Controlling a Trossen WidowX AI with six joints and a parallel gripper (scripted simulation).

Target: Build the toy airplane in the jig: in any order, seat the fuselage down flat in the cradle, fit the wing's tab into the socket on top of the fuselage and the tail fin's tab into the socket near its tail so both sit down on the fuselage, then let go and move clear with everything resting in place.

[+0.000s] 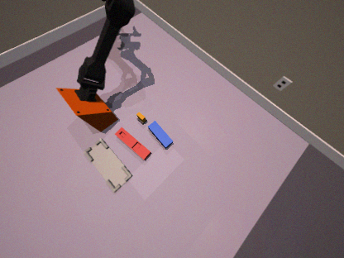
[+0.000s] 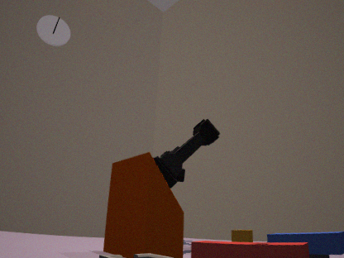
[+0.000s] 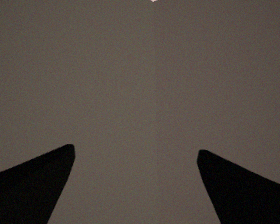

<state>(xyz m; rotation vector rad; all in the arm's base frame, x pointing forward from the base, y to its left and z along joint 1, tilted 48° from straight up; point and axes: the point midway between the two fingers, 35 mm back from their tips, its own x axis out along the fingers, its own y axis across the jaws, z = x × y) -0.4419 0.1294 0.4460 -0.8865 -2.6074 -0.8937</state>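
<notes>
The red fuselage (image 1: 129, 139) (image 2: 248, 250) lies on the table beside the jig, its two sockets facing up. The blue wing (image 1: 160, 135) (image 2: 306, 243) lies on the table on the far side of the fuselage from the jig. The small orange tail fin (image 1: 140, 117) (image 2: 241, 236) lies near one end of the wing. The pale jig (image 1: 108, 164) has raised corner brackets and holds nothing. My gripper (image 3: 137, 154) is open and empty in the wrist view, with only wall behind it. It is far from all the parts; its fingers are outside the top and exterior views.
An orange wedge-shaped base (image 1: 80, 102) (image 2: 140, 205) carries the arm and stands close to the jig and fuselage. The arm (image 1: 101, 44) (image 2: 188, 149) reaches up and away from the parts. Low pale edging (image 1: 215, 69) runs along the walls behind.
</notes>
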